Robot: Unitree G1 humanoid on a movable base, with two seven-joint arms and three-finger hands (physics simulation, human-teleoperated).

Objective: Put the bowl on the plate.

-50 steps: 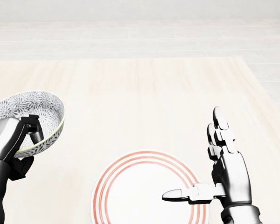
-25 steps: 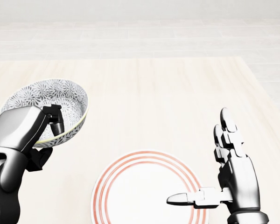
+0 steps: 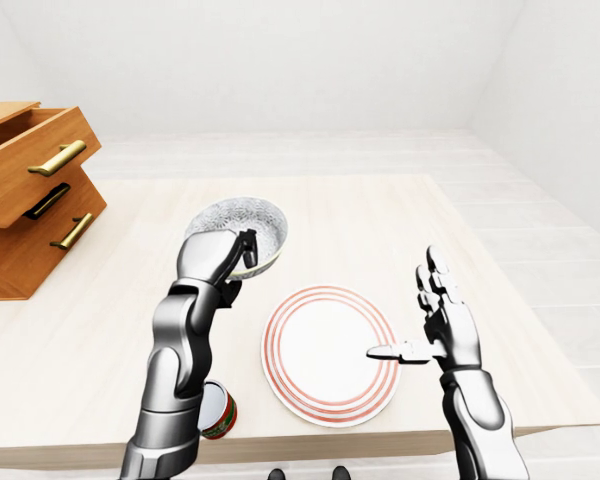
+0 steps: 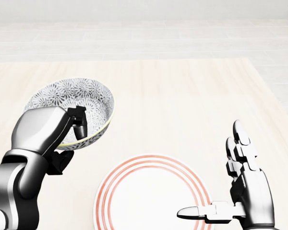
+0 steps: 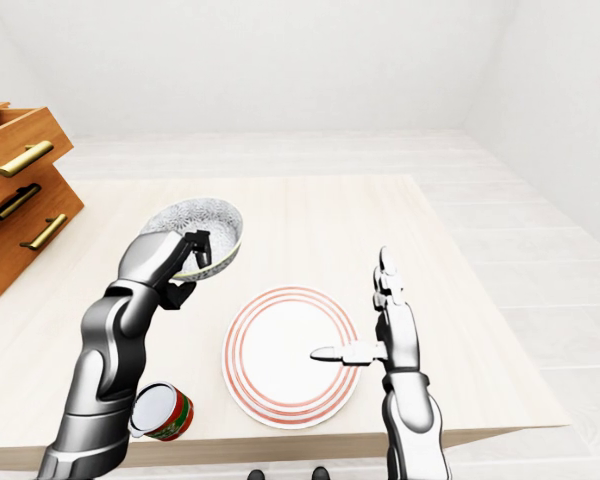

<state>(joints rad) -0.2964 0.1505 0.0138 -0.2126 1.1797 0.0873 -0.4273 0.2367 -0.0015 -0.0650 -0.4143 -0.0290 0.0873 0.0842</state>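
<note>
Gripping the bowl by its rim in the closed left robot hand, aloft and tilted over the tabletop, just up-left of the plate in the head view. Right robot hand splayed wide and empty by the plate's right edge. Best finished by centring, levelling, lowering until seated, then releasing.

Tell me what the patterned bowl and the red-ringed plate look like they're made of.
The grey floral-patterned bowl: probably glazed ceramic, from its smooth printed surface and thin pale rim. The white plate with red rings: likely ceramic too, smooth with painted concentric rings. In a render, plastic can't be excluded.
</note>
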